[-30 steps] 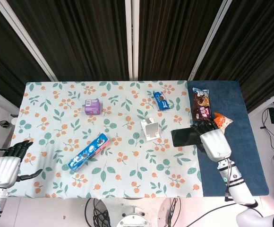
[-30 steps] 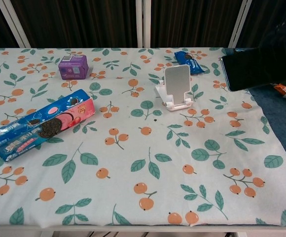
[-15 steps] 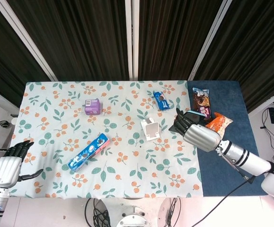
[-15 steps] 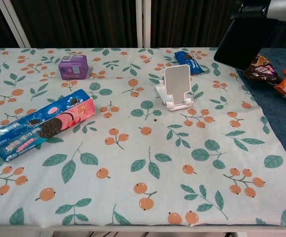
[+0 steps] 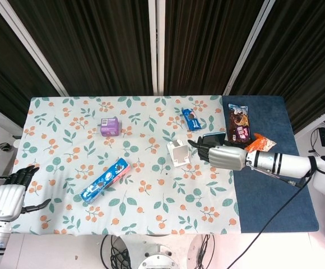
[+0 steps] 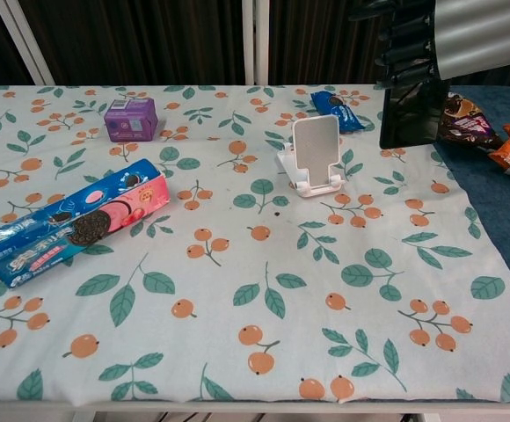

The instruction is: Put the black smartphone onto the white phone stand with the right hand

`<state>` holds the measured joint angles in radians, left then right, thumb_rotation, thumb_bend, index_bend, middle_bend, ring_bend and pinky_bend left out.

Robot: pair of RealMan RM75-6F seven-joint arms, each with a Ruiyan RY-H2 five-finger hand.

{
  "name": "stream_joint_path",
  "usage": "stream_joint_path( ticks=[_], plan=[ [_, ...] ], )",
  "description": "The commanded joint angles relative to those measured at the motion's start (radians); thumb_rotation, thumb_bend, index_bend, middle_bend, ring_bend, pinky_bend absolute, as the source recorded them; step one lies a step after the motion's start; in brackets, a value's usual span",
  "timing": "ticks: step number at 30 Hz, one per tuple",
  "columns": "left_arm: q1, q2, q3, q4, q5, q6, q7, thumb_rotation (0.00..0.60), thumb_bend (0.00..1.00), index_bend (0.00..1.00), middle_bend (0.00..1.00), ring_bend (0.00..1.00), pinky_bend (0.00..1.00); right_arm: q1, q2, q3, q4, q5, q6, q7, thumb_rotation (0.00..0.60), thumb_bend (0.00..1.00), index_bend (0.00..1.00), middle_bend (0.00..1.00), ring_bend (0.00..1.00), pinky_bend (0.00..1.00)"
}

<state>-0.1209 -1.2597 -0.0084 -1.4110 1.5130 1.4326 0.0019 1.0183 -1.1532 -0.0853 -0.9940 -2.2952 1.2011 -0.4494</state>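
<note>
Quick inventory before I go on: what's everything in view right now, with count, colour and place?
Smartphone: 1, black, held upright right of the stand.
Phone stand: 1, white, table centre, unoccupied.
Cookie pack: 1, blue and pink, table left.
Small box: 1, purple, far left.
Blue snack packet: 1, behind the stand.
Snack bags: 2, dark and orange, on blue mat.
Tablecloth: 1, floral.
Right hand: holds the smartphone.
Left hand: off the table's near-left corner, holds nothing.

One black smartphone (image 6: 413,105), one white phone stand (image 5: 179,153), one purple box (image 5: 109,126), one long blue-and-pink cookie pack (image 5: 105,180), one small blue snack packet (image 5: 191,119), one dark brown snack bag (image 5: 240,124), one orange snack bag (image 5: 261,143), two hands: right hand (image 5: 218,155), left hand (image 5: 10,196).
</note>
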Motion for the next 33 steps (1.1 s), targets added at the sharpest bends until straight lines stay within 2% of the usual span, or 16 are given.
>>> stream_joint_path(
  ticks=[1,13,24,33],
  plan=[
    [0.001,-0.001,0.001,0.004,-0.001,0.000,-0.002,0.343,0.10,0.12,0.11,0.13,0.21,0.019,-0.049,-0.002,0.051,0.006,-0.002,0.022,0.600,0.33,0.68,0.36,0.41,0.00],
    [0.011,0.003,0.006,0.025,-0.002,0.004,-0.023,0.342,0.10,0.12,0.11,0.13,0.21,0.032,-0.223,0.004,0.247,0.058,0.114,0.108,0.600,0.33,0.67,0.35,0.40,0.00],
    [0.009,-0.002,0.001,0.035,0.004,0.013,-0.020,0.345,0.10,0.12,0.11,0.13,0.21,0.071,-0.339,-0.052,0.425,0.065,0.165,0.214,0.600,0.33,0.64,0.31,0.36,0.00],
    [0.007,-0.003,-0.002,0.033,-0.004,0.007,-0.014,0.355,0.10,0.12,0.11,0.13,0.21,0.081,-0.395,-0.088,0.524,0.088,0.206,0.256,0.600,0.33,0.64,0.30,0.35,0.00]
  ],
)
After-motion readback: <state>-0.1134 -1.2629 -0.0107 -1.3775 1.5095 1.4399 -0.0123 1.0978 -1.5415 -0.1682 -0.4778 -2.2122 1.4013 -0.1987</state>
